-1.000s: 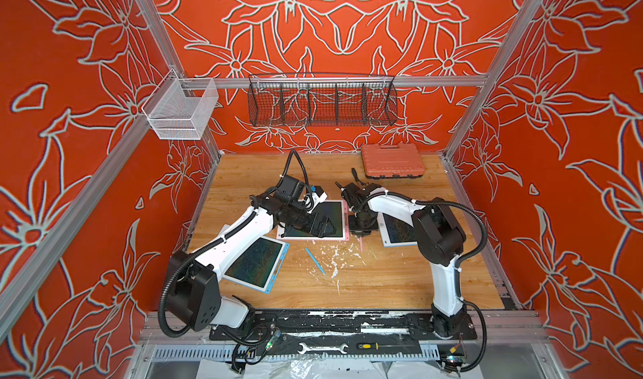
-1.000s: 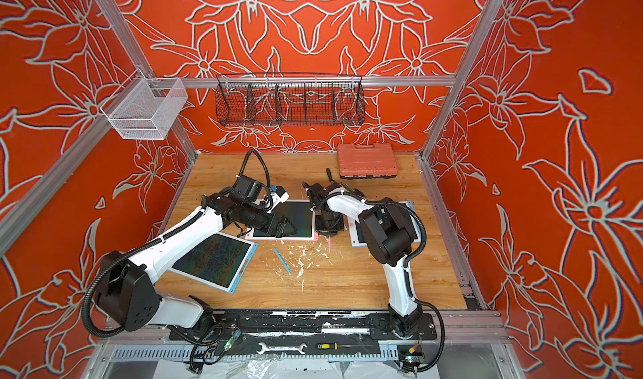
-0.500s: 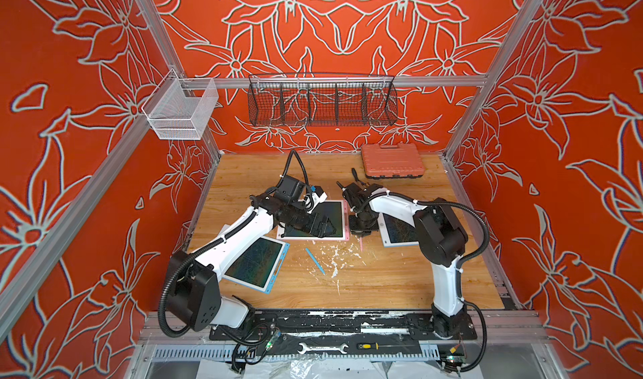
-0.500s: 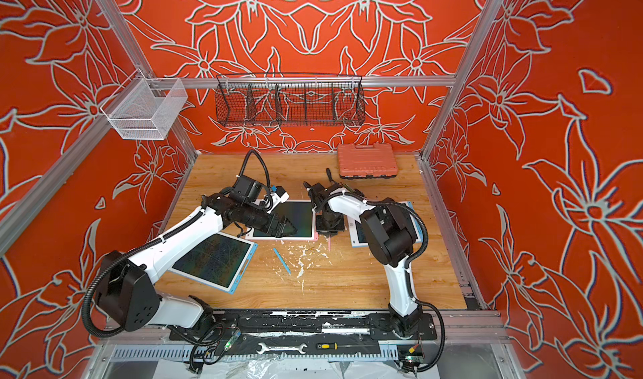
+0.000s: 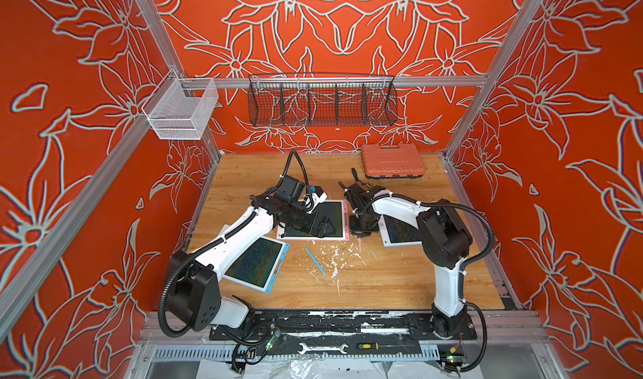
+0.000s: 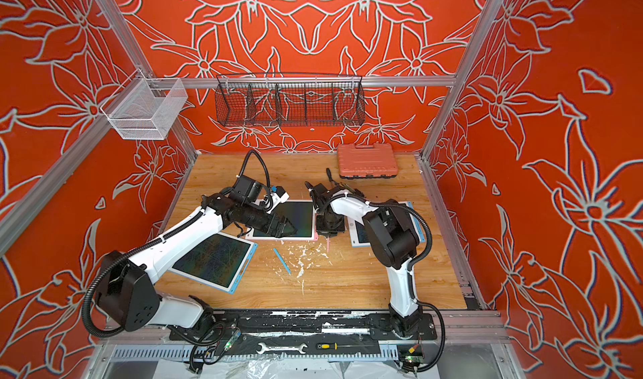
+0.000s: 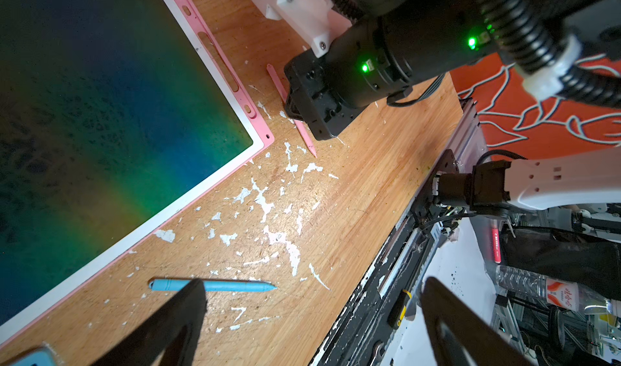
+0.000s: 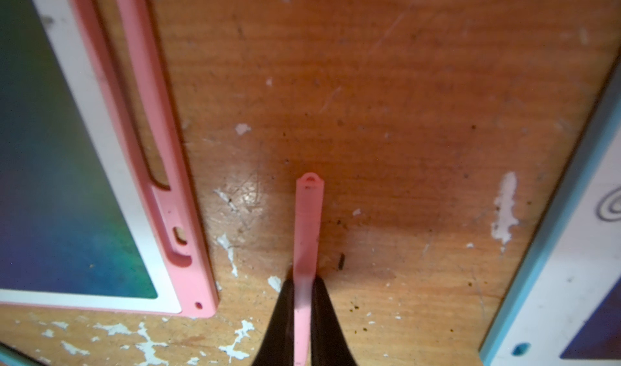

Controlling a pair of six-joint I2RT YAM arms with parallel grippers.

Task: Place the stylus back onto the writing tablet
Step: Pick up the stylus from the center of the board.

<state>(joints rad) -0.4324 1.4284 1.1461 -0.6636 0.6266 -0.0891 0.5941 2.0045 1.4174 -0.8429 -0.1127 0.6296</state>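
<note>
A thin pink stylus (image 8: pixel 309 213) sits pinched between the black fingers of my right gripper (image 8: pixel 304 278), which is shut on it. It lies low over the wood, just beside the slotted pink edge of the pink-framed writing tablet (image 8: pixel 178 209). In both top views the stylus tip (image 5: pixel 359 245) pokes out below the right gripper (image 5: pixel 360 233), to the right of the tablet (image 5: pixel 332 212). My left gripper (image 7: pixel 312 282) is open and holds nothing. It hovers over the tablet's near edge (image 6: pixel 285 227).
A blue stylus (image 5: pixel 315 260) lies loose on the wood among white paint flecks. Blue-framed tablets lie at the left (image 5: pixel 257 262) and right (image 5: pixel 396 232). An orange tool case (image 5: pixel 391 159) sits at the back. Wire baskets (image 5: pixel 322 100) hang on the wall.
The right arm's elbow has shifted very slightly. Nothing else has visibly moved.
</note>
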